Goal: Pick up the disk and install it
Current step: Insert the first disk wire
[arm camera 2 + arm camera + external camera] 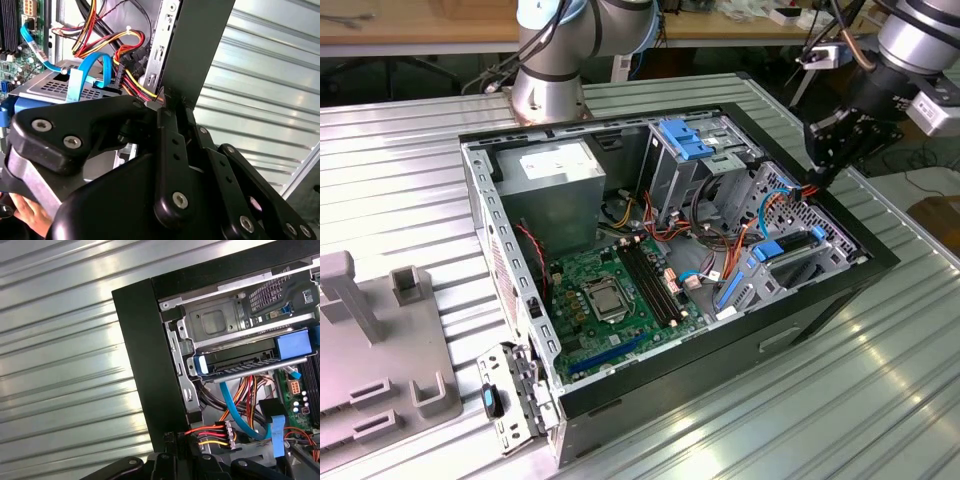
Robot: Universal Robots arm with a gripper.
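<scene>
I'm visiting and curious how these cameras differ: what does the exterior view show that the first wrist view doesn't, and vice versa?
Exterior view's own: the grey metal power supply box and the grey plastic fixture. First wrist view's own: the pale plug on red, yellow and black wires. Both: the dark-grey disk with blue plastic rails, the black computer case and the ribbed metal table.
</scene>
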